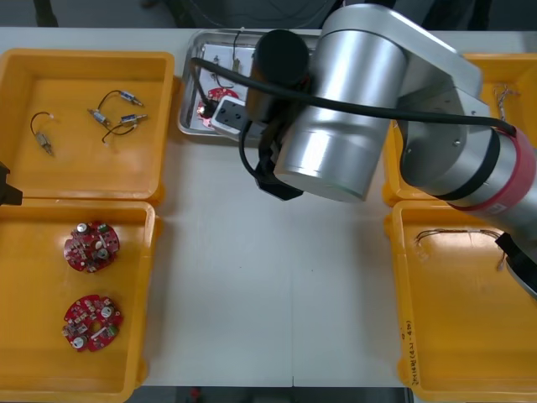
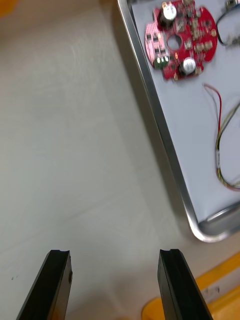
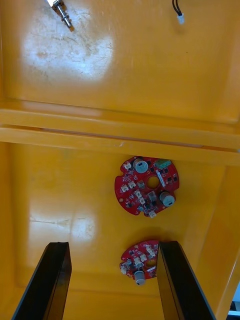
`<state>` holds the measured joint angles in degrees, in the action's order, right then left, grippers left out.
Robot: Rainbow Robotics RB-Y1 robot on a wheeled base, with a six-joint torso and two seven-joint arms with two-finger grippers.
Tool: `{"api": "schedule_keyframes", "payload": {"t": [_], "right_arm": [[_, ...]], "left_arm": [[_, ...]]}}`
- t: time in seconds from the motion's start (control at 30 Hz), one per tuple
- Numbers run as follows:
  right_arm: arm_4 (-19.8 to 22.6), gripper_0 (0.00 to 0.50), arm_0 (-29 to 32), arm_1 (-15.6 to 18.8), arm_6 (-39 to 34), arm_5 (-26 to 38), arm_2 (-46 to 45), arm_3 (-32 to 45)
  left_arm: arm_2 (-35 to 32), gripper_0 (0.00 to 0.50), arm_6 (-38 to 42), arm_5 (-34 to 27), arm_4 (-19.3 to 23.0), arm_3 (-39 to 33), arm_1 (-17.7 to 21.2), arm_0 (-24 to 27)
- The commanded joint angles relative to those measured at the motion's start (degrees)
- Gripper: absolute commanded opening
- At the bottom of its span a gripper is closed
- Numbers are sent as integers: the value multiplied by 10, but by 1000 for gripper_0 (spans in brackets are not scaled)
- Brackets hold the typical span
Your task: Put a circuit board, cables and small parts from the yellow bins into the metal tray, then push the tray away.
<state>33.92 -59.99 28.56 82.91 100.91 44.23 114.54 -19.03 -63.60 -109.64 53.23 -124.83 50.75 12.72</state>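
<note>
Metal tray point(image 1: 185, 101): at the far middle of the table, between the yellow bins, white inside. In the front view the right arm point(image 1: 352, 109) covers most of it.
Tray contents: the right wrist view shows a red circuit board point(image 2: 181, 40) lying flat, with a red and yellow cable point(image 2: 222, 145) beside it. The front view gives just a sliver of that board past the arm.
Right gripper point(image 2: 114, 280): fingers apart with nothing between them, over bare table just beside the tray's long rim.
Left gripper point(image 3: 112, 282): fingers apart, holding nothing, above the near left bin point(image 1: 33, 336).
Near left bin: holds two boards. The left wrist view puts one board point(image 3: 140, 262) between the fingers and the other board point(image 3: 146, 186) farther off.
Far left bin point(image 1: 75, 159): holds black cables point(image 1: 113, 117) with metal ends.
Near right bin point(image 1: 470, 327): holds one thin cable point(image 1: 457, 232); I cannot tell its colours.
Surface: light table point(image 1: 268, 285), bare in the middle.
Room: a dark strip beyond the table's far edge, with no detail to report.
</note>
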Motion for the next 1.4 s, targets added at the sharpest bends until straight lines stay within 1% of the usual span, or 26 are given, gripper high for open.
{"api": "schedule_keyframes", "payload": {"t": [0.03, 0.07, 0.2, 0.23, 0.37, 0.43, 0.53, 0.63, 0.93, 1.03, 1.1, 1.23, 1.4], "right_arm": [[3, 500, 76, 12, -19, 75, -107, 71], [2, 500, 98, 12, -32, 91, -133, 87], [1, 500, 160, 12, -81, 91, -221, 141], [1, 500, 167, 12, -87, 91, -232, 147], [15, 500, 221, 12, -132, 91, -319, 183], [30, 500, 244, 19, -150, 91, -351, 189], [75, 500, 284, 38, -180, 91, -417, 189], [107, 500, 312, 55, -198, 91, -462, 187], [178, 500, 378, 112, -199, 91, -557, 164], [179, 500, 402, 126, -201, 91, -584, 162], [165, 500, 422, 130, -199, 91, -599, 163], [153, 500, 451, 132, -188, 91, -616, 165], [137, 500, 465, 132, -175, 91, -628, 164]], "left_arm": [[-18, 500, -49, -4, 2, -16, 27, -10], [-18, 500, -49, -4, 2, -16, 27, -10], [-18, 500, -49, -4, 2, -16, 27, -10], [-18, 500, -49, -4, 2, -16, 27, -10], [-18, 500, -49, -4, 2, -16, 27, -10], [-18, 500, -49, -4, 2, -16, 27, -10], [-18, 500, -49, -4, 2, -16, 27, -10], [-18, 500, -49, -4, 2, -16, 27, -10], [-18, 500, -49, -4, 2, -16, 27, -10], [-18, 500, -49, -4, 2, -16, 27, -10], [-18, 500, -49, -4, 2, -16, 27, -10], [-18, 500, -49, -4, 2, -16, 27, -10], [-18, 500, -49, -4, 2, -16, 27, -10]]}}
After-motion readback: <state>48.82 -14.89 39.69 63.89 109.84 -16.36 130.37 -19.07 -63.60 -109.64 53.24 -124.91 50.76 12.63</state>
